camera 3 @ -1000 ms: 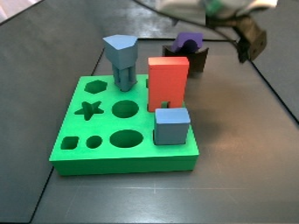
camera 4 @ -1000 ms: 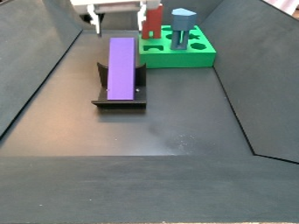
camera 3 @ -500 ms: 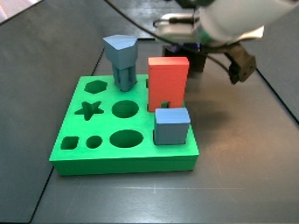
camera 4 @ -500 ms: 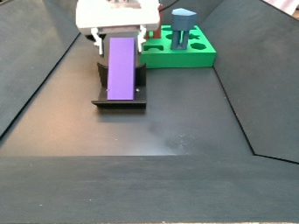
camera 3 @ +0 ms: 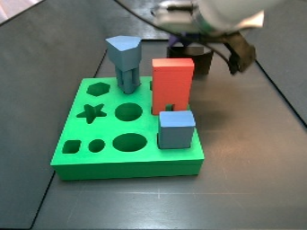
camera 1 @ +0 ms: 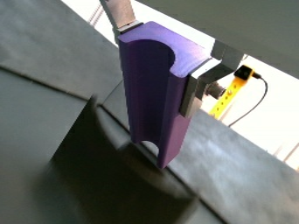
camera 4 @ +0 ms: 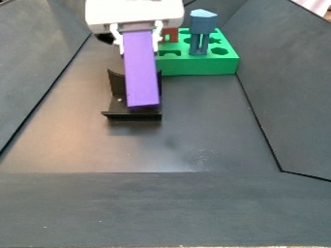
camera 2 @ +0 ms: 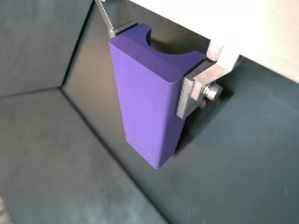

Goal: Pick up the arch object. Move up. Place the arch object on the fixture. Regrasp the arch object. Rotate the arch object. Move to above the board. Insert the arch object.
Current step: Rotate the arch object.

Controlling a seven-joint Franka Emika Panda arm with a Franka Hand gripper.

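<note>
We are seeing the pincer (camera 2: 163, 66) clamping the purple arch object (camera 4: 139, 70) at its far end, the block's long axis slanting down from the fingers (camera 1: 201, 87) toward the fixture (camera 4: 119, 105); the green board (camera 4: 203, 64) is lying just beyond.

The arch object (camera 4: 139, 70) is purple, held in the white and silver hand (camera 4: 132, 32) over the black fixture (camera 4: 130, 109); the board (camera 3: 126, 135) is bright green, the floor dark grey
</note>
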